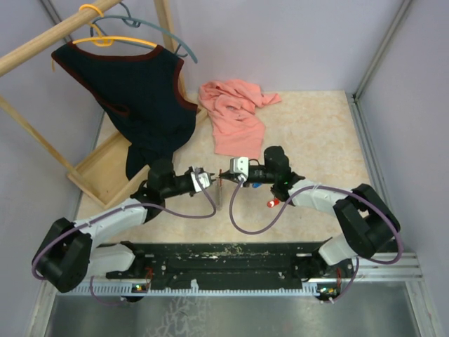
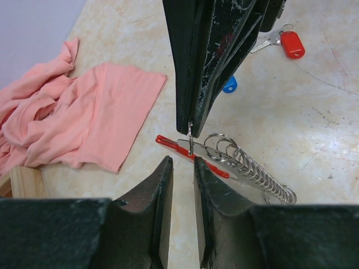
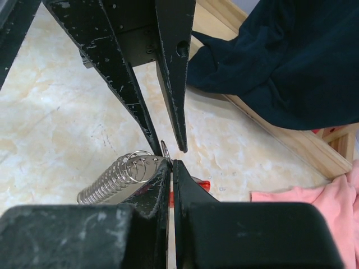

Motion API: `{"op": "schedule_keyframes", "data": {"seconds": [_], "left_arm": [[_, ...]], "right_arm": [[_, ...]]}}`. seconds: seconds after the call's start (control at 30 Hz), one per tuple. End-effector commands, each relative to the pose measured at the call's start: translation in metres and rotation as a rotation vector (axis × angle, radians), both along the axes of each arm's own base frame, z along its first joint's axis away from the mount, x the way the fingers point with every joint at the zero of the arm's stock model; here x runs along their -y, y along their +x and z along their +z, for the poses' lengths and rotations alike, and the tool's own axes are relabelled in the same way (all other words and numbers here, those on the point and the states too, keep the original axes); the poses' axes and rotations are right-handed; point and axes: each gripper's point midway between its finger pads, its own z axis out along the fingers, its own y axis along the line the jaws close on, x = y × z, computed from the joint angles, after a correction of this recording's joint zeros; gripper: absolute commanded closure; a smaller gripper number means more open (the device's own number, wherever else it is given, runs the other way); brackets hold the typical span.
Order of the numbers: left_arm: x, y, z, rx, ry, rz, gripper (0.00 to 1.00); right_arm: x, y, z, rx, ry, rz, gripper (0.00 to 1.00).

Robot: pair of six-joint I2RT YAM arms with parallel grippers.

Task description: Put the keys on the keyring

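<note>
Beige marbled tabletop (image 1: 319, 133): work surface, centre of the overhead view.

Left arm (image 1: 112, 217): reaching in from lower left, forearm low and level. Black left gripper (image 2: 183, 168) aimed at its partner, jaws parted by a narrow slit, nothing between them.

Right arm (image 1: 337, 203): reaching in from lower right, elbow folded back. Black right gripper (image 3: 172, 168) pinched fully together on a thin grey metal edge, apparently part of the red-and-grey D-shaped keyring (image 2: 168, 142). Keyring at frame centre of the left wrist view, held well above the table.

Coil of steel split rings (image 2: 249, 168): just beside the keyring, lower right; linked or not, unclear.

Red-headed key (image 2: 292, 43), blue-headed key (image 2: 230, 84): loose on the table, upper right, well apart from the keyring.

Handling note: hold the pinch firm and steady; widen the free jaws before a key; take the plastic head, leaving the hole clear.
</note>
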Motion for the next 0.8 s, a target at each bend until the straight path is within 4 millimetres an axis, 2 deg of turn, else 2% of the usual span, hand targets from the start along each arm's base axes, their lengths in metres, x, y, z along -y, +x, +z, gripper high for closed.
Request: {"op": "schedule_keyframes", "data": {"seconds": [0.0,0.53,0.77], "left_arm": [[0.0008,0.0035,0.0254,0.074,-0.097,0.001,0.73],[0.0035,-0.0059,0.0318,0.072,-0.161,-0.063,0.73],[0.0038,-0.0045,0.0321,0.068,-0.169,-0.06,0.79]], "right_arm": [[-0.0051,-0.0038,0.0243,0.039,0.082,0.032,1.0],[-0.0069,-0.0043,0.0228,-0.014,0.106,0.024,1.0],[-0.0066,-0.0044,0.0216,-0.032,0.112,0.019,1.0]]}}
